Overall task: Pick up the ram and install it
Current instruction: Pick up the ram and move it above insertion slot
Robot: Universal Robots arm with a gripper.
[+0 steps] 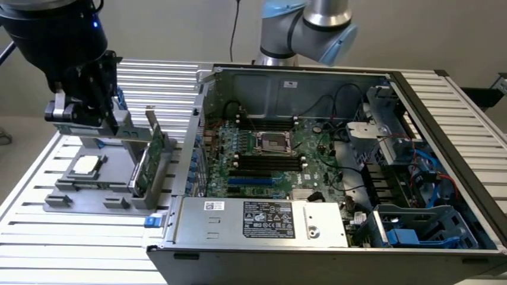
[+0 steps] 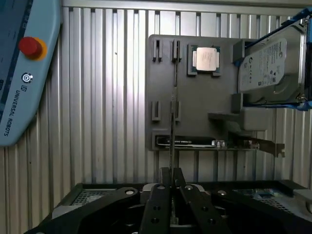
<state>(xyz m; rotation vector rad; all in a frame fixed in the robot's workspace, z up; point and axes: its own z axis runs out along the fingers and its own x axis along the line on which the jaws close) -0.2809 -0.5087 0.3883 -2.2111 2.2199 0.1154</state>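
Note:
In the wrist view the ram (image 2: 171, 141) shows edge-on as a thin dark strip running out from between my fingertips, over the grey holder tray (image 2: 195, 97). My gripper (image 2: 170, 170) is shut on the ram. The exterior view has the gripper (image 1: 99, 122) above the back of that tray (image 1: 95, 193), at the exterior view's left, well apart from the open computer case (image 1: 317, 237). The long black memory slots (image 1: 269, 161) lie on the motherboard beside the processor socket (image 1: 273, 141).
The tray also carries a processor chip (image 1: 85, 166) (image 2: 205, 58), a green expansion card standing on edge (image 1: 151, 160) and a hard drive in a blue caddy (image 2: 273, 63). A teach pendant (image 2: 24, 73) lies on the slatted table. Cables and drive bays crowd the case's right side.

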